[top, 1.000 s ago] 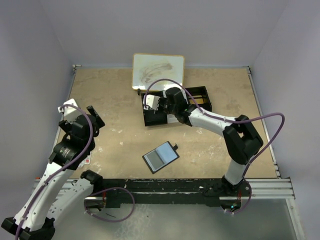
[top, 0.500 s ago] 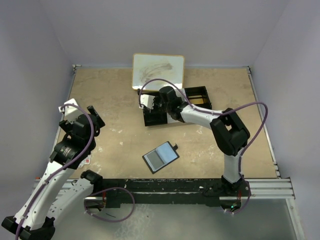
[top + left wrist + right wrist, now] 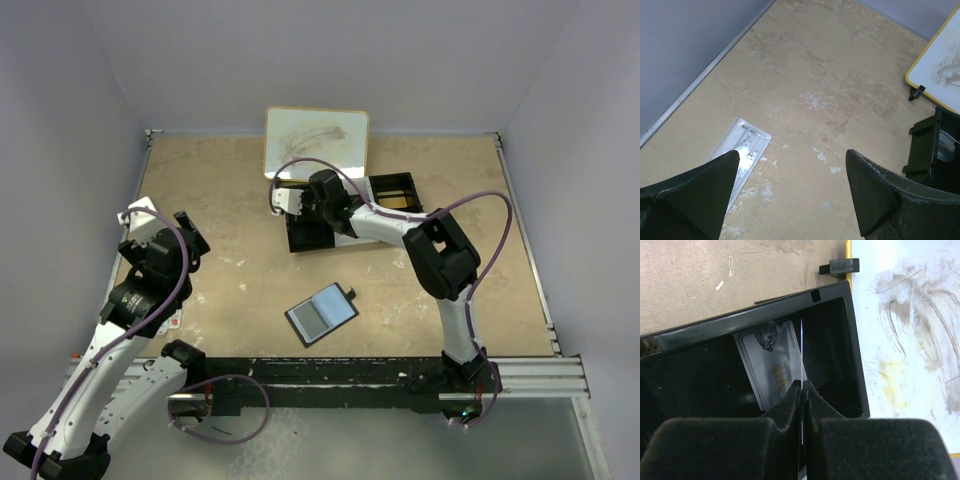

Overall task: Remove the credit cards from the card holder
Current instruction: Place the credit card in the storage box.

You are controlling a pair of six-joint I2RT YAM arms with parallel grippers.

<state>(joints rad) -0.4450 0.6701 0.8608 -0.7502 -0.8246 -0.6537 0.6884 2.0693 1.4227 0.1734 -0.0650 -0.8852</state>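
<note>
One second back the right arm [image 3: 440,250] reached in from the right of the top view with its elbow wide. Now the elbow has folded toward the centre, and the right jaws have slid left to the left end of the black three-compartment plastic tray [image 3: 395,180]. The left arm [image 3: 140,290] has not moved, nor has the small black bifold card holder [image 3: 322,313].

The right jaws are pressed together on a thin white card [image 3: 802,340], seen edge-on between the black foam-padded fingers [image 3: 787,405] over that end compartment. Flat on the compartment's floor lies a pale printed card [image 3: 771,365]. The left jaws stand wide apart with nothing between them, near a clear glossy rectangular plastic piece [image 3: 742,155].

The card holder lies open on the scuffed tan tabletop [image 3: 230,190] at lower centre of the top view. Its shiny grey-blue inside faces up and its snap tab points to the upper right, well apart from both sets of jaws. A yellow-rimmed whiteboard [image 3: 316,140], smeared with grey marks, lies just beside the tray at top centre.
</note>
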